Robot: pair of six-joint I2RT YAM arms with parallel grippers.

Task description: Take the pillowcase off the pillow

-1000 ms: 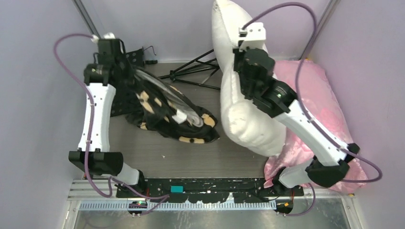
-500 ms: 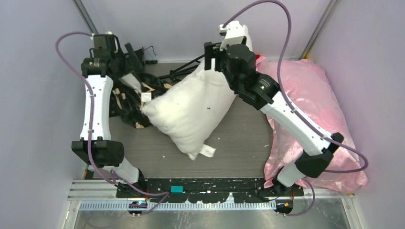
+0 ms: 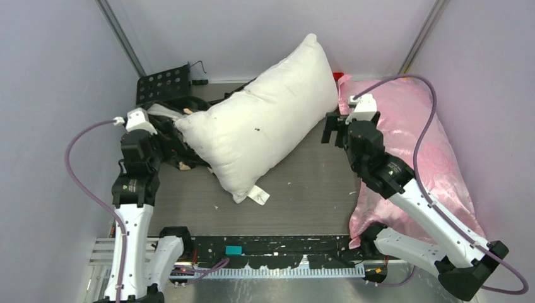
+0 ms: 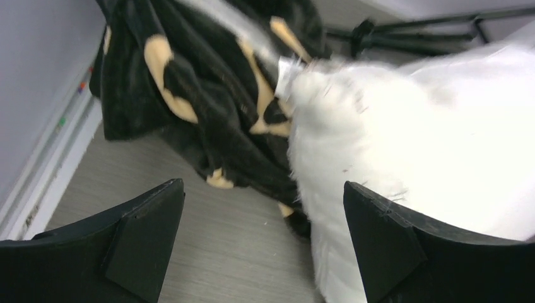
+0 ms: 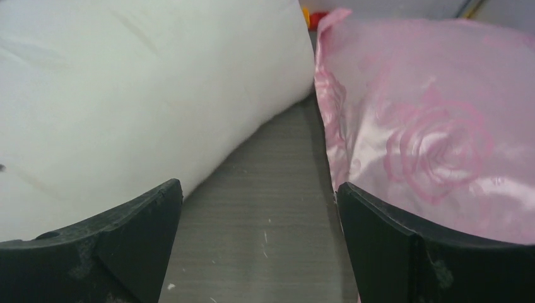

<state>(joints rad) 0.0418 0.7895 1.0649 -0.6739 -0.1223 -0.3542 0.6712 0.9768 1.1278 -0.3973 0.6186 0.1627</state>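
The white pillow [image 3: 265, 129] lies bare and slantwise across the middle of the table, its small tag at the near corner. The black pillowcase [image 4: 189, 82] with tan motifs is bunched at the left, its right part under the pillow's [image 4: 435, 139] left end; the overhead view shows a dark heap of pillowcase [image 3: 180, 158] with bits of tan. My left gripper [image 4: 263, 186] hovers open over bare table just in front of that heap, holding nothing. My right gripper [image 5: 258, 186] is open and empty above the gap between the pillow [image 5: 126, 95] and the pink one. From above, the right gripper [image 3: 333, 129] sits off the pillow's right edge.
A shiny pink satin pillow [image 3: 410, 126] fills the right side, partly under my right arm. A black perforated stand [image 3: 163, 82] and thin black tripod legs [image 4: 435, 22] are at the back left. Purple walls close in on three sides.
Both grippers opened and let go. The pillow dropped from the right gripper's hold and now lies flat, partly over the pillowcase. Both arms drew back toward the near edge.
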